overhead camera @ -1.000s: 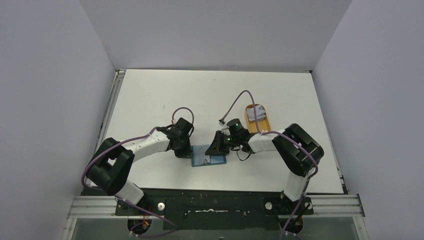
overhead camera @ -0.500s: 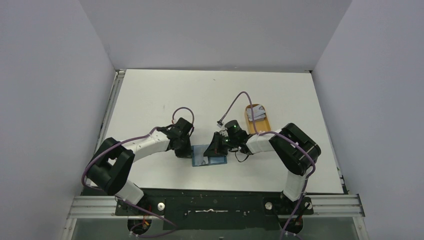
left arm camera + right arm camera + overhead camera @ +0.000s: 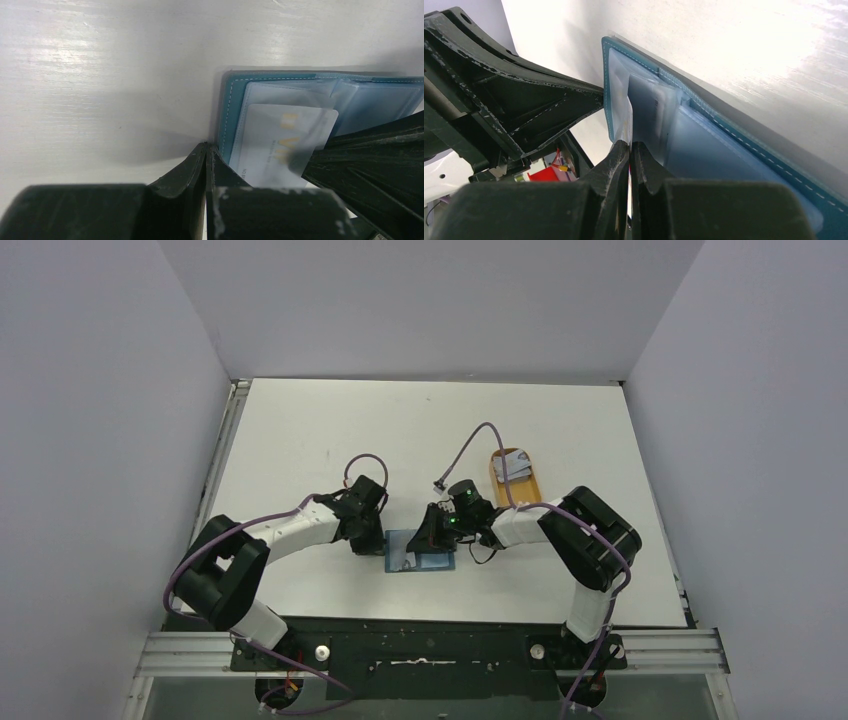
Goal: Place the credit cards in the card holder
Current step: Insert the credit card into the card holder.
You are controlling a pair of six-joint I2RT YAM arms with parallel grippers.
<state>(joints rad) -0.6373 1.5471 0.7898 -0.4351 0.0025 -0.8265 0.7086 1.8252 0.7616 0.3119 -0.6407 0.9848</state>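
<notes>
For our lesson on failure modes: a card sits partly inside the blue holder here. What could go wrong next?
1. The card, pinched by the right hand, is only partly in the clear sleeve; pushed on, it might buckle or snag.
2. The left hand, closed, meets only the card holder at its edge, so the holder could slide on the table.

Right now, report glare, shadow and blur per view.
Top external: even, sharp, but the card holder shows small and half covered. Left wrist: glare streaks on the table, shadow left of the holder, left gripper blurred. Right wrist: table blown out white, right gripper, shut on a credit card, blurred.
</notes>
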